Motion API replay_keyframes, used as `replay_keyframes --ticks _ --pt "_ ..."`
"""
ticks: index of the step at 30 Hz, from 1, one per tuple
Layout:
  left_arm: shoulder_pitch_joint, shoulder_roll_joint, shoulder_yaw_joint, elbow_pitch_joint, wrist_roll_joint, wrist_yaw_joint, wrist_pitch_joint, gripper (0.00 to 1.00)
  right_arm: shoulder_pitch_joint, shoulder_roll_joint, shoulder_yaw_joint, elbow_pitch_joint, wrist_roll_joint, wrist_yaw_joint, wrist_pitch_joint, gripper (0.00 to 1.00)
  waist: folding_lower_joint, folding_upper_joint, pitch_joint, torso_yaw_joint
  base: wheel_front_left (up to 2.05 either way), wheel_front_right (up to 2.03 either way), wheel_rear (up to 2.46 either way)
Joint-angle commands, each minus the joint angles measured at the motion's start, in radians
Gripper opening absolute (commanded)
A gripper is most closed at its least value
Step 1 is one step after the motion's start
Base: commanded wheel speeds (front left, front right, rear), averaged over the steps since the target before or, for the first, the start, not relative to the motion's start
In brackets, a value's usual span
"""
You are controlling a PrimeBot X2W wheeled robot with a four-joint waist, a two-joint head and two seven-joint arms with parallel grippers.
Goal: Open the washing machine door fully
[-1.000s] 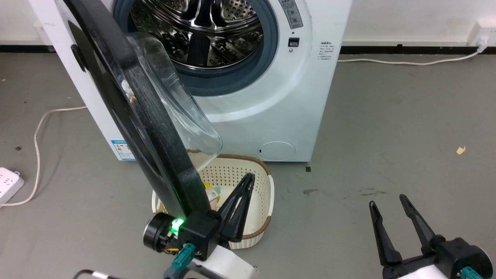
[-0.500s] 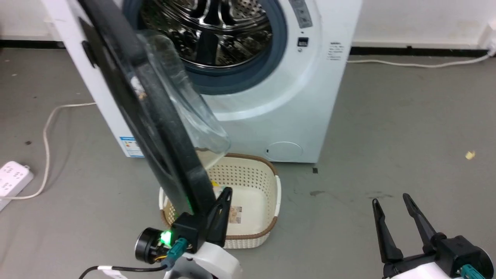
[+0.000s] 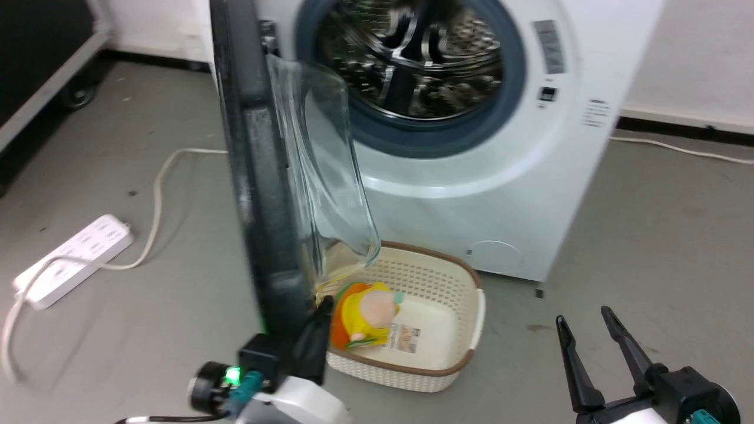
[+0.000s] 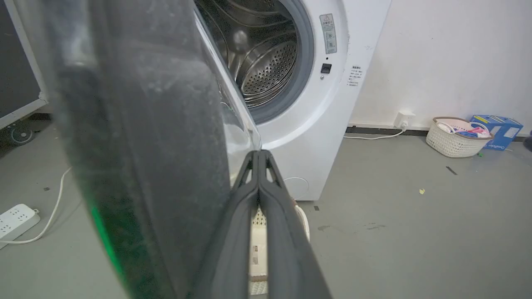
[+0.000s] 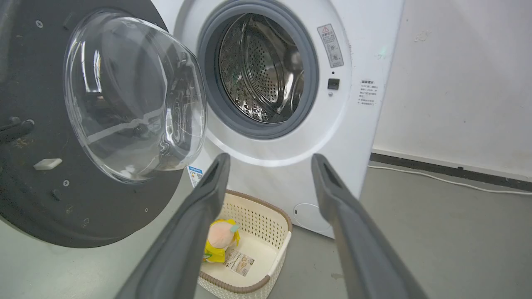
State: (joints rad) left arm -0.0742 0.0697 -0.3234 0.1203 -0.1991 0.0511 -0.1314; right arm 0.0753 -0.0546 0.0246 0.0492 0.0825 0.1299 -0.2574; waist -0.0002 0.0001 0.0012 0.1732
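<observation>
Head view: washing machine door stands open, edge-on to camera, glass bulge facing washing machine. Left gripper fingers pressed together, empty, at door's lower rim. Basket with plush toy just below door. Right gripper jaws wide, empty, well apart.

The door is swinging wider, the left claw following at its lower rim; the toy in the basket is coming into view.

No wording can be read. The washer carries a grey label with a warning triangle at upper centre, small print right of it, and a blue sticker lower down.
</observation>
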Motion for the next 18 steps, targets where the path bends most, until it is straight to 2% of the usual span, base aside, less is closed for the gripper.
replay_keyframes --ticks 1,8,18 --pt "0.012 0.025 0.035 -0.003 -0.012 0.018 0.002 0.0 0.01 0.004 0.003 0.0 0.008 0.001 -0.004 1.0 0.0002 -0.0001 0.004 0.059 0.0 0.0 0.0" --pt "-0.006 0.072 0.104 -0.023 -0.035 0.04 0.006 0.0 -0.001 0.004 0.013 -0.002 -0.001 0.001 -0.004 1.0 0.0002 -0.0001 0.052 0.132 0.0 0.0 0.0" --pt "-0.094 0.207 0.263 -0.003 -0.087 0.05 0.019 0.0 -0.051 -0.001 0.027 0.002 -0.045 0.001 -0.003 1.0 0.0002 -0.0001 0.178 0.181 0.0 0.0 0.0"
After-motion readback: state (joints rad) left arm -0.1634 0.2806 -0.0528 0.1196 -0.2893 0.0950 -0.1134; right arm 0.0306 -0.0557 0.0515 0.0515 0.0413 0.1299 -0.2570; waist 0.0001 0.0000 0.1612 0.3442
